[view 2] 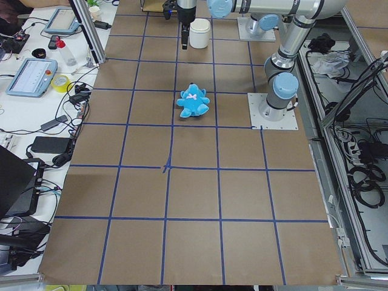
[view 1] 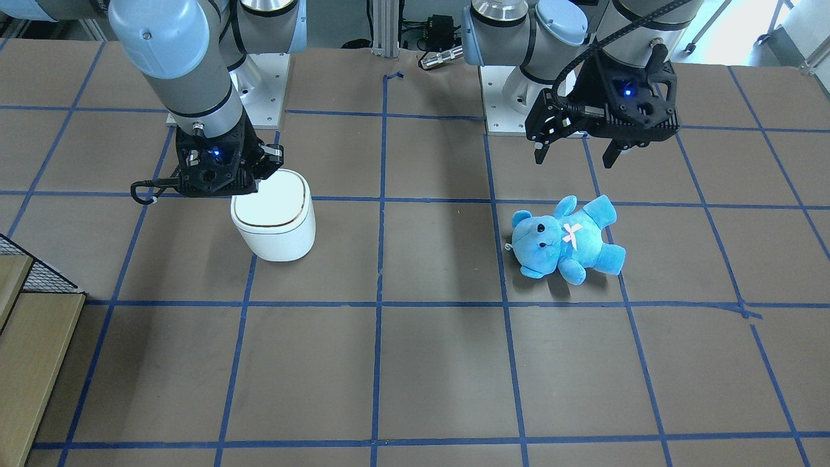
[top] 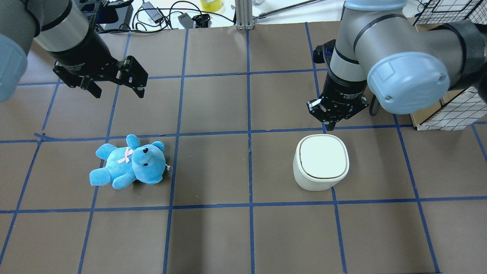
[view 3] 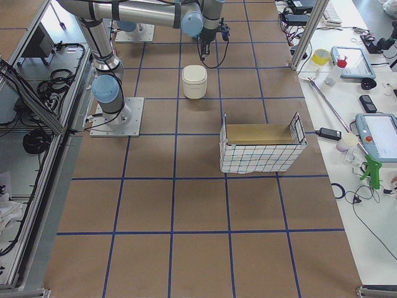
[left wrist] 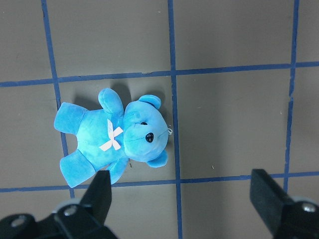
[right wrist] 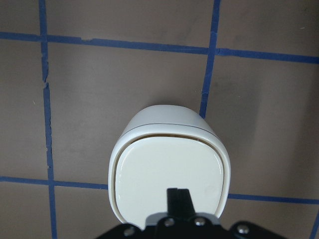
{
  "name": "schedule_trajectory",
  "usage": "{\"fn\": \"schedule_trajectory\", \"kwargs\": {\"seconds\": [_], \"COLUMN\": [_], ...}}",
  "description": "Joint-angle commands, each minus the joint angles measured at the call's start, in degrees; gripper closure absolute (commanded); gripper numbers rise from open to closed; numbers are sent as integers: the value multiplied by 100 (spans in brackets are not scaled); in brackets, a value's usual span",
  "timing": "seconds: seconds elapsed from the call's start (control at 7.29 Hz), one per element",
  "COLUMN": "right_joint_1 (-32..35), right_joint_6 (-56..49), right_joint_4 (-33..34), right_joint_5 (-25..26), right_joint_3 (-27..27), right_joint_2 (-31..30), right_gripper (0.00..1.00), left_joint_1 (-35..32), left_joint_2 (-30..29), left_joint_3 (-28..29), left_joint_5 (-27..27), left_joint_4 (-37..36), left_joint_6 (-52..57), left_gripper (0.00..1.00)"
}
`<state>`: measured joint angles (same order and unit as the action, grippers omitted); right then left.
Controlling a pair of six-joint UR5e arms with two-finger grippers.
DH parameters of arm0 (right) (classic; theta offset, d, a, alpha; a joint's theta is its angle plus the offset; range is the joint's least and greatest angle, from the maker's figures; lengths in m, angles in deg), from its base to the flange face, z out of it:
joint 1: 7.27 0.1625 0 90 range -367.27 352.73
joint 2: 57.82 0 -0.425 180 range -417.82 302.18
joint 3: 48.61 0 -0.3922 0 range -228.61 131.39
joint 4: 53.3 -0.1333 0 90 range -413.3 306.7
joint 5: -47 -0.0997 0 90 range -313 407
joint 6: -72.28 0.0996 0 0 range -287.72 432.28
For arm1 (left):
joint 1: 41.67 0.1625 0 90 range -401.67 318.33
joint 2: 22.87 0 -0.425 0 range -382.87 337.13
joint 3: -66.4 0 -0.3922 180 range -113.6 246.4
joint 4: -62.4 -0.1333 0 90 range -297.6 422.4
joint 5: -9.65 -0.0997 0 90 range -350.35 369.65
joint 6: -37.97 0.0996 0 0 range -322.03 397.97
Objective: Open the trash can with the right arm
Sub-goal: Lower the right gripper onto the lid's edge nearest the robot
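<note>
- The right arm's [top: 403, 80] jaws are drawn together into one narrow black tip. In the right wrist view that tip sits over the near edge of the lid [right wrist: 169, 172].
- Closed like this they cannot grip. They probably serve as a single prod, to press or lift the lid edge rather than pinch it.
- In the overhead view the tip lies just beside the lid's rim, and I cannot tell whether it touches.
- The trash can [top: 321, 161] stands upright on the tabletop [top: 247, 228], directly beneath this wrist, with its lid flat and shut. The opening has therefore not begun.
- A thin dark line marks the seam all around the lid. I cannot tell which side is hinged, so the right edge to work on is uncertain.
- The can looks light and nothing anchors it. A sideways push could slide or tip it rather than open it, so a mostly vertical move seems safer.
- The left arm's [top: 64, 34] jaws are spread wide and hold nothing. They hang above the tabletop, well apart from the can.
- Below them a blue teddy [top: 129, 163] lies on its back, just in front of those jaws in the left wrist view. It probably waits there for a later step.
</note>
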<state>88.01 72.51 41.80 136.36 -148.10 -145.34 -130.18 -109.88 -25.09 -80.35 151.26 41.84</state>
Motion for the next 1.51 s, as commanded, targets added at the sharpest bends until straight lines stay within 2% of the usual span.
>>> {"fn": "schedule_trajectory", "kwargs": {"seconds": [0.0,0.41,0.69,0.96,1.37], "right_joint_1": [-35,-79,-394,-641,-528], "right_joint_6": [-40,-23,-102,-199,-93], "right_joint_4": [254,-8,-264,-221,-203], "right_joint_5": [2,2,-6,-24,-208], "right_joint_3": [-271,-510,-545,-817,-827], "right_joint_2": [7,33,86,112,77], "right_gripper": [100,100,100,100,100], "left_joint_1": [0,0,0,0,0], "left_joint_2": [0,9,0,0,0], "left_joint_3": [0,0,0,0,0], "left_joint_5": [0,0,0,0,0], "left_joint_4": [0,0,0,0,0], "left_joint_6": [0,0,0,0,0], "left_gripper": [0,0,0,0,0]}}
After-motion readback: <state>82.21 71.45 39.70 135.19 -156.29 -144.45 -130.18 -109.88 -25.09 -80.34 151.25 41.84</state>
